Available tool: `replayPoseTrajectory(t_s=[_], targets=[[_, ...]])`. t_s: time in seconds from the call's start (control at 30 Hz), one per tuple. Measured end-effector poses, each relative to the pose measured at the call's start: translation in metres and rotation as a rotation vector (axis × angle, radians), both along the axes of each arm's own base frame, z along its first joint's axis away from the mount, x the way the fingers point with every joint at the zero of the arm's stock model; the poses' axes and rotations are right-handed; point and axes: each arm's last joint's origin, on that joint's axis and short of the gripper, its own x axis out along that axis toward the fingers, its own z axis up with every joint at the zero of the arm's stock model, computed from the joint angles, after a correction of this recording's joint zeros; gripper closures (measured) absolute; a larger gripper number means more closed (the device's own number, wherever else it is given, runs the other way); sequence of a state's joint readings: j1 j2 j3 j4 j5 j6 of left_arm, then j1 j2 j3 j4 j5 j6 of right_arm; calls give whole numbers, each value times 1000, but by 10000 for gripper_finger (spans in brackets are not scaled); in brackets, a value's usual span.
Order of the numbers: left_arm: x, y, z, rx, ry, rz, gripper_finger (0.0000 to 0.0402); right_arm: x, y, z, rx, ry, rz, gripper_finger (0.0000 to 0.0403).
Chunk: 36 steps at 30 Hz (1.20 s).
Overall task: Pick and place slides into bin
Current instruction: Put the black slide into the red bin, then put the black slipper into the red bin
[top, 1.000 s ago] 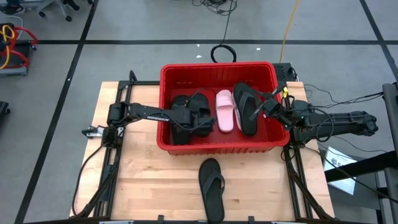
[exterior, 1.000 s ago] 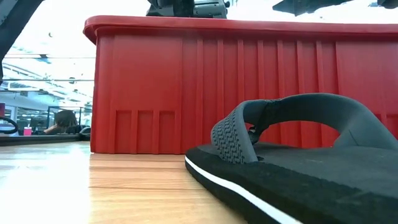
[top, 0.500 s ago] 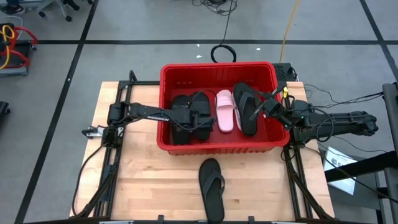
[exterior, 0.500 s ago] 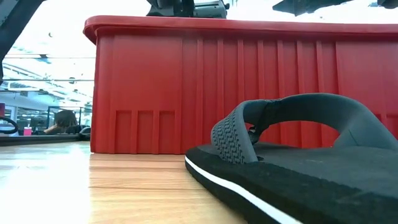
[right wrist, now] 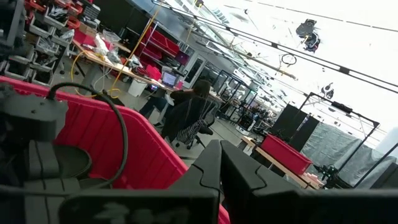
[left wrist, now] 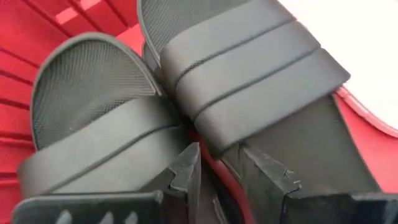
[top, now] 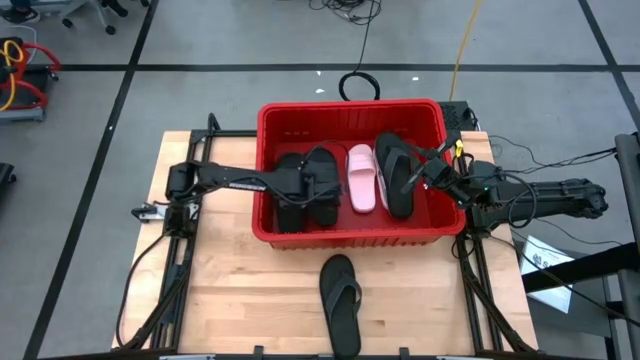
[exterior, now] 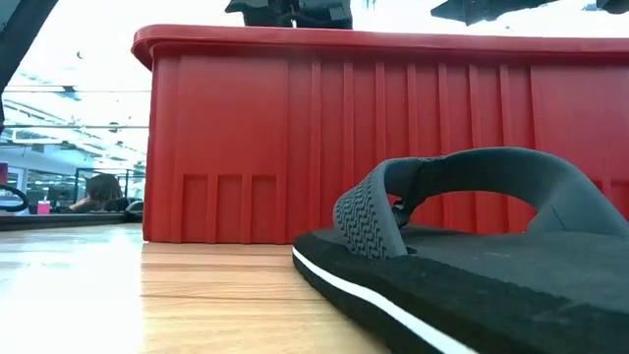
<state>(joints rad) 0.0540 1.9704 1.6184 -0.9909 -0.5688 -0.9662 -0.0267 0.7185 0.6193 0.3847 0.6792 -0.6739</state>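
Over the red bin (top: 350, 112), we keep the left gripper (left wrist: 216, 168) near the two black slides (top: 305, 185) it hovers above, fingers (left wrist: 186, 165) parted, gripping nothing. One black flip-flop (top: 340, 300) lies on the table (top: 230, 290), ours to fetch; the right gripper (top: 425, 170) waits, fingers pressed together, at the bin's right wall.

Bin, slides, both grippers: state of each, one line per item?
bin: upright on table, holding slides
black wide-strap slides: in bin, released
pink slide: in bin
black flip-flop: on table, outside bin
left gripper: open, above wide-strap slides
right gripper: shut, over bin's right side
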Motion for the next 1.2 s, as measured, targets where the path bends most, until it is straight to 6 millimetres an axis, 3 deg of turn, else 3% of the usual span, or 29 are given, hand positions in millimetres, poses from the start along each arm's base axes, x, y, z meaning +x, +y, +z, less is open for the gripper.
replayPoseTrajectory(t_s=[0.27, 0.63, 0.87, 1.2], targets=[[-9, 0, 24, -6, -33, -57, 295, 0, 0, 0, 0, 0, 0, 403], [-46, -8, 94, 76, -93, -276, 295, 0, 1, 0, 3, 3, 2, 403], [-64, -39, 121, 54, -155, -436, 295, 1, 6, -8, 29, 65, 47, 403], [-75, -109, 124, -28, -212, -617, 295, -4, 34, -9, 4, 107, 322, 403]])
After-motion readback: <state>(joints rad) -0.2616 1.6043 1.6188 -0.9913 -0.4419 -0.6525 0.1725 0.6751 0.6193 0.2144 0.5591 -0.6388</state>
